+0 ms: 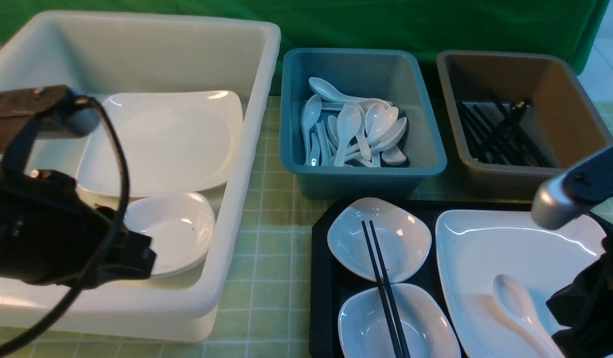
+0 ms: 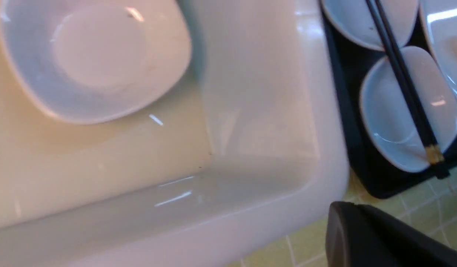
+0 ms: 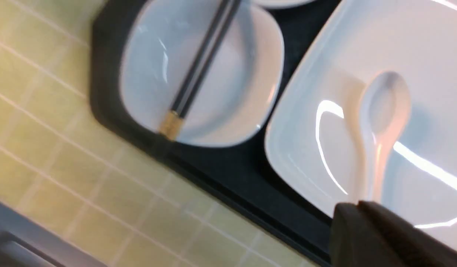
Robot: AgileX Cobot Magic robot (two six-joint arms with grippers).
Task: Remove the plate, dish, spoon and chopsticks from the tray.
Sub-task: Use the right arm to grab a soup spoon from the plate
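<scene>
The black tray (image 1: 320,278) sits front right. On it lie the large white plate (image 1: 510,248), the white spoon (image 1: 517,303) in that plate, and two small white dishes (image 1: 400,238) (image 1: 366,323) with the black chopsticks (image 1: 381,278) laid across both. My right gripper (image 3: 357,204) is shut and empty, above the plate's near edge (image 3: 324,74) by the spoon's handle (image 3: 386,107). My left gripper (image 2: 356,206) is shut and empty, by the near right corner of the white tub (image 2: 317,111), apart from the tray.
The white tub (image 1: 251,149) at left holds a twin plate (image 1: 162,139) and a small dish (image 1: 177,233). A blue tub (image 1: 425,149) behind the tray holds several spoons (image 1: 356,129). A brown tub (image 1: 574,99) holds several chopsticks (image 1: 500,129). Green checked cloth covers the table.
</scene>
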